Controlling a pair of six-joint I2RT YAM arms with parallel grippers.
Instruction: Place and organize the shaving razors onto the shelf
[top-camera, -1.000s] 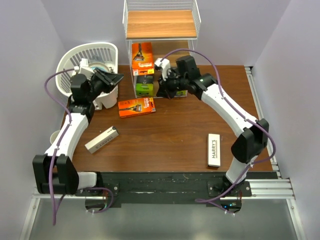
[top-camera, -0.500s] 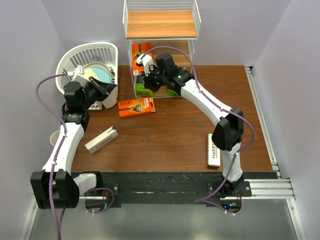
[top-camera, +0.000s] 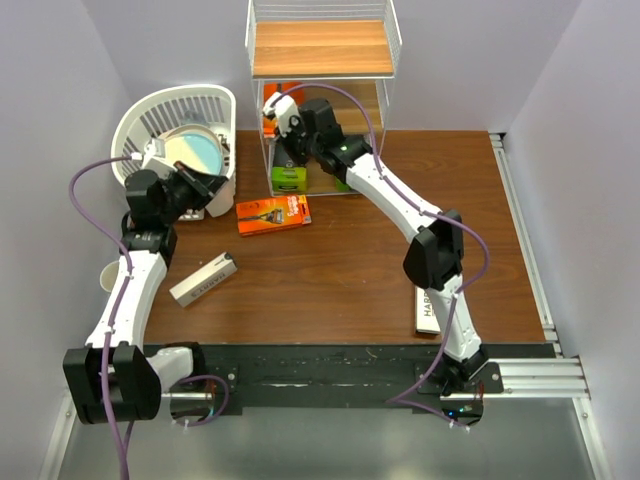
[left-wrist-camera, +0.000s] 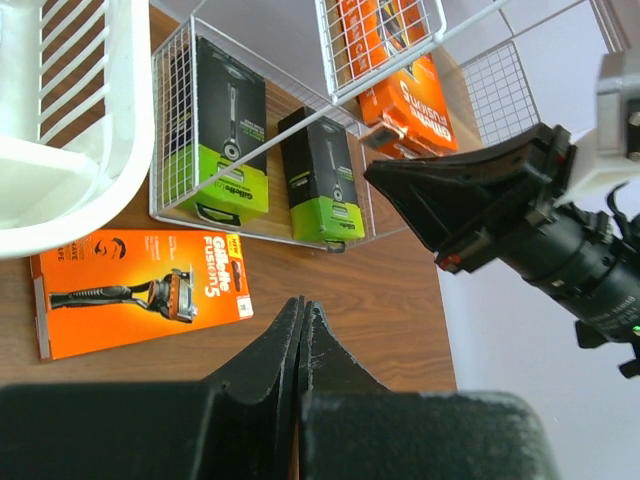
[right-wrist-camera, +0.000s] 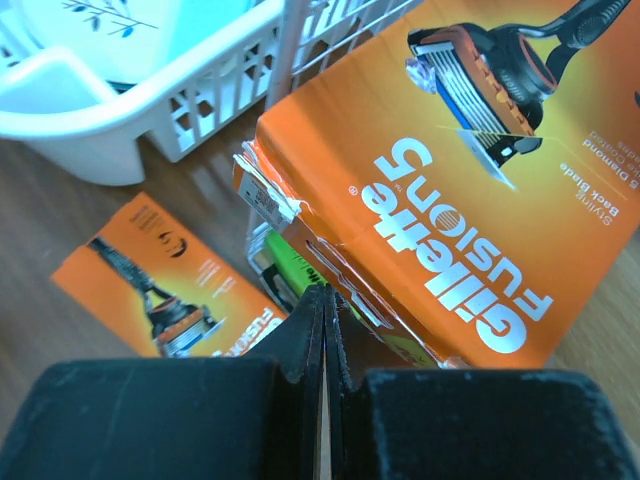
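My right gripper (top-camera: 284, 118) is shut and empty at the left front of the shelf (top-camera: 320, 48); in the right wrist view its tips (right-wrist-camera: 325, 292) sit against the torn corner of an orange razor box (right-wrist-camera: 470, 180) on the shelf. Two black-and-lime packs (left-wrist-camera: 228, 125) (left-wrist-camera: 322, 175) stand on the bottom tier. A second orange box (top-camera: 272, 214) lies flat on the table in front. My left gripper (left-wrist-camera: 300, 305) is shut and empty above the table near it. One white slim box (top-camera: 203, 279) lies at the left. The HARRY'S box (top-camera: 428, 312) is partly hidden under my right arm.
A white slatted basket (top-camera: 170, 115) holding a turquoise plate stands at the back left, close to my left wrist. A mug (top-camera: 108, 275) sits at the table's left edge. Walls close in on both sides.
My right gripper has moved left and farther back, to the shelf's left front. My left gripper has drawn back a little toward the near left.
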